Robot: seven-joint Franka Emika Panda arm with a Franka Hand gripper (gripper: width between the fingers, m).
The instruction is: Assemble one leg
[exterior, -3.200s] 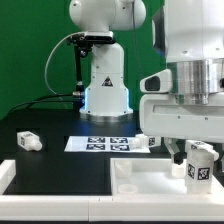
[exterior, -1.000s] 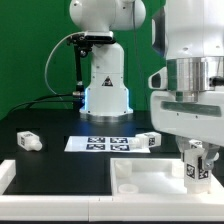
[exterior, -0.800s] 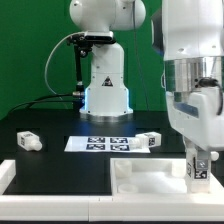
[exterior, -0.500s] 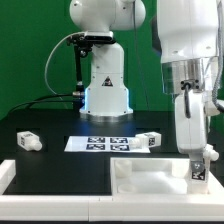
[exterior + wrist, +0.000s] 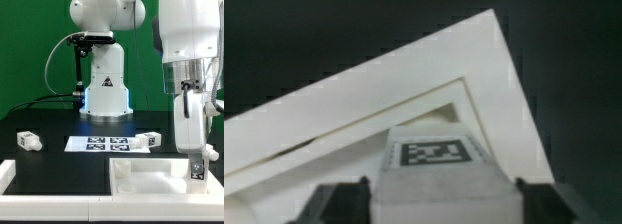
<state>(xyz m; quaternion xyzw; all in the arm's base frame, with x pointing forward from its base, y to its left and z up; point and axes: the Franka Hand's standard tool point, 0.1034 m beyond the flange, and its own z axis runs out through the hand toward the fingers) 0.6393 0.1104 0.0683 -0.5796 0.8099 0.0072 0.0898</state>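
In the exterior view my gripper (image 5: 196, 157) is around a leg (image 5: 197, 170), a small white peg with a square tag, upright. Its lower end is at the right part of the wide white panel (image 5: 150, 178); I cannot tell if it touches. In the wrist view the leg (image 5: 439, 165) fills the space between my dark fingers (image 5: 335, 203), with the gripper (image 5: 439, 195) over a corner of the panel (image 5: 438, 75). Two more legs lie on the black table, one at the exterior view's left (image 5: 29, 141) and one near the middle (image 5: 148, 139).
The marker board (image 5: 105, 144) lies flat on the table in front of the robot base (image 5: 105, 80). A white raised edge (image 5: 8, 172) runs along the table's left front. A green wall stands behind.
The gripper has turned about its upright axis. In the last half second it has hardly moved.
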